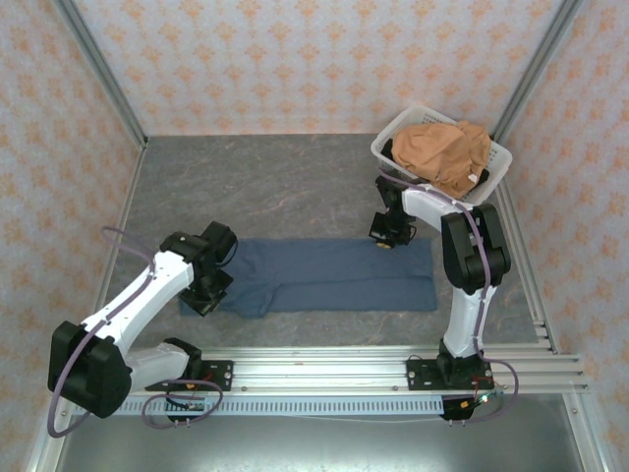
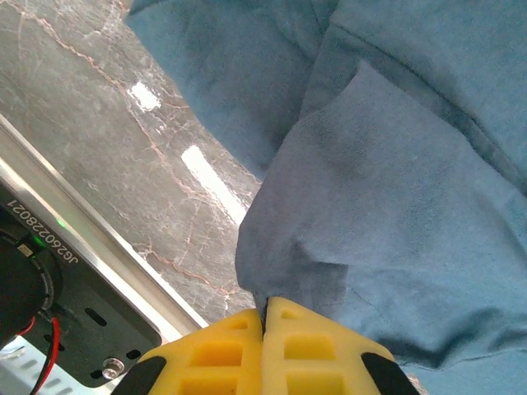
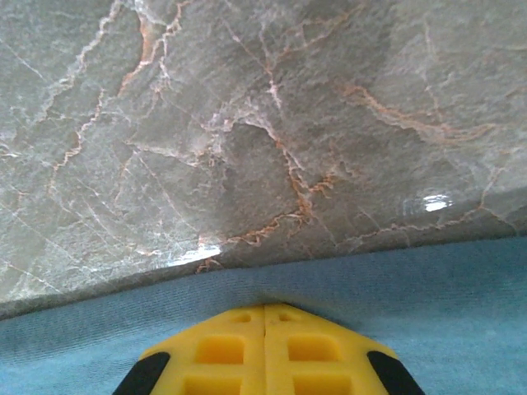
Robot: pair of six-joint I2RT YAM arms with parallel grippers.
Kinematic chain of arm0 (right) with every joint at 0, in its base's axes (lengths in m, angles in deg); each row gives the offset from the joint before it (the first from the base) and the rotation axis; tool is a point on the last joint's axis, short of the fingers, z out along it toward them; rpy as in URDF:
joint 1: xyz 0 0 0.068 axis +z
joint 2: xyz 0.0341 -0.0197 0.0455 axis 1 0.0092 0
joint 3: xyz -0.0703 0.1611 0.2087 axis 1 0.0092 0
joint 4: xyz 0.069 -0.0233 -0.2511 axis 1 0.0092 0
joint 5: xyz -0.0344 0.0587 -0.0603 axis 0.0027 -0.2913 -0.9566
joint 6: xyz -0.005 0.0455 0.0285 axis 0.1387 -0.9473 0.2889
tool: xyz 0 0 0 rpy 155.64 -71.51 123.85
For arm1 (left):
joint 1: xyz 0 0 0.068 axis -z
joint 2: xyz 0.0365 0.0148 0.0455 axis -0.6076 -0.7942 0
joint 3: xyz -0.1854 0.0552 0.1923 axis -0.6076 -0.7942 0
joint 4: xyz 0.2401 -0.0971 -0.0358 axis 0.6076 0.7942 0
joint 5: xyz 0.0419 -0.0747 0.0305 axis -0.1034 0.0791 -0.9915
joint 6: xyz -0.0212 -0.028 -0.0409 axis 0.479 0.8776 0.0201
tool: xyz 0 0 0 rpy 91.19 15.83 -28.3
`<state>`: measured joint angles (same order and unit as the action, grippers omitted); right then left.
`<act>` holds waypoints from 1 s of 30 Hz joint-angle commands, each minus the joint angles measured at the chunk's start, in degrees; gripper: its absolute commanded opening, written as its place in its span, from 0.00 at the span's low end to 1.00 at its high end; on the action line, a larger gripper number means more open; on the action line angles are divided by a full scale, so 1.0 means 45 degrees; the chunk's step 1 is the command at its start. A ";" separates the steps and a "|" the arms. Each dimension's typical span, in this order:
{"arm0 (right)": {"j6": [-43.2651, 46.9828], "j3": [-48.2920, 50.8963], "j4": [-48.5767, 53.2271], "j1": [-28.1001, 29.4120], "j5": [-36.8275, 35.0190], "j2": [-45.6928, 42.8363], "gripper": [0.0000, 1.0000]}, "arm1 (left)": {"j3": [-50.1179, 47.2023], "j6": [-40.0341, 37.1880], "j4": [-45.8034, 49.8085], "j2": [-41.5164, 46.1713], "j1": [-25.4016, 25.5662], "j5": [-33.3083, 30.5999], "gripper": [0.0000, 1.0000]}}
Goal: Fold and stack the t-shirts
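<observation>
A slate-blue t-shirt point(image 1: 334, 275) lies as a long flat band across the middle of the table. My left gripper point(image 1: 211, 295) is at its left end; in the left wrist view the yellow fingers point(image 2: 265, 311) are shut with a fold of the blue cloth point(image 2: 395, 164) pinched between their tips. My right gripper point(image 1: 385, 244) sits at the band's far edge near the right end. There its fingers point(image 3: 264, 306) are shut, and the blue cloth point(image 3: 428, 288) puckers up into their tips. An orange-tan t-shirt point(image 1: 442, 155) lies crumpled in the basket.
The white lattice basket point(image 1: 388, 147) stands at the back right corner, close behind the right arm. Aluminium rails point(image 1: 324, 369) run along the near edge, and frame posts stand at the sides. Bare grey marble table point(image 1: 256, 187) stretches behind the blue shirt.
</observation>
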<state>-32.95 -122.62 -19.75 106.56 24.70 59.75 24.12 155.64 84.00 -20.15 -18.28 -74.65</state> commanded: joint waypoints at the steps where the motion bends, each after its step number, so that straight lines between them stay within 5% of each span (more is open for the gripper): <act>1: 0.0136 0.0005 0.0471 -0.0123 -0.0978 0.0463 0.04 | 0.0964 -0.0116 0.0772 -0.0246 0.0067 -0.1295 0.00; 8: 0.0101 -0.0030 0.0482 -0.0129 -0.0978 0.0513 0.04 | 0.2676 -0.2582 0.0673 -0.1525 0.0064 -0.3574 0.00; 19: 0.0054 0.0161 0.0472 -0.0111 -0.0998 0.0518 0.04 | 0.2849 -0.4440 -0.1655 -0.2161 -0.0631 -0.5249 0.00; 30: -0.0022 0.0390 0.0404 -0.0109 -0.0998 0.0425 0.04 | 0.0420 -0.3683 -0.3488 -0.2343 -0.0951 -0.5718 0.00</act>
<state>-32.97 -122.71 -19.68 106.56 24.59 59.82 28.25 137.18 70.73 -29.79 -22.11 -97.10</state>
